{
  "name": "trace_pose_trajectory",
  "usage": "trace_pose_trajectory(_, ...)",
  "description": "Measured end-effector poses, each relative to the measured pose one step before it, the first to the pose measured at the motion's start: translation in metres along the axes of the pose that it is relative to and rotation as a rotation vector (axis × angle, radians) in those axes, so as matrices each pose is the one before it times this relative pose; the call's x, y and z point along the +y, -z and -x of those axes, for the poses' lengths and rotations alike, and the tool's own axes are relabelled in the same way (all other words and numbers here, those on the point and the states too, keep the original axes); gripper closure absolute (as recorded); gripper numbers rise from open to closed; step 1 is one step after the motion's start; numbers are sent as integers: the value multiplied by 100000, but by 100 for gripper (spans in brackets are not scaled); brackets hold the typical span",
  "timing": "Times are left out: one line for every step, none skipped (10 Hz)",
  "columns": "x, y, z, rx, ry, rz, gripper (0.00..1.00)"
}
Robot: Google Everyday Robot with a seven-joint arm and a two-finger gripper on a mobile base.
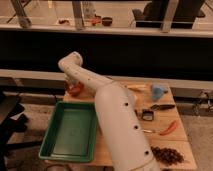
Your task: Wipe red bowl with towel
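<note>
Our gripper (75, 89) sits down at the red bowl (74, 90) on the table's (177, 140) far left corner, just beyond the green tray (70, 131); we cannot tell its grasp. We should wipe gently, keeping the bowl from sliding off the edge

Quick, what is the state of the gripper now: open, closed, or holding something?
Gripper: at the far left end of the table, low over the red bowl, just beyond the green tray. Open, closed or holding something: cannot be told.
</note>
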Motion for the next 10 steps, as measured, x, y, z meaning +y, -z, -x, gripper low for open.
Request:
trace_pose_trajectory(-218, 312, -71, 113, -69, 791, 71)
trace_pose_trajectory(-187, 322, -139, 174, -129, 399, 62)
trace_pose_trajectory(33, 167, -107, 49, -198, 646, 53)
trace_pose_trajectory(-54, 230, -137, -18, -956, 106, 41)
trace_pose_trajectory(52, 256, -189, 296, -830, 58, 32)
trace_pose_trajectory(203, 183, -150, 130, -957, 168, 23)
trace_pose_trajectory(159, 246, -185, 211, -903, -52, 20)
trace_pose_trajectory(245, 277, -171, 220, -944, 69, 20)
trace_pose_trajectory(60, 445, -175, 430, -611, -184, 20)
trace_pose_trajectory(-143, 661, -265, 739, -335, -409, 20)
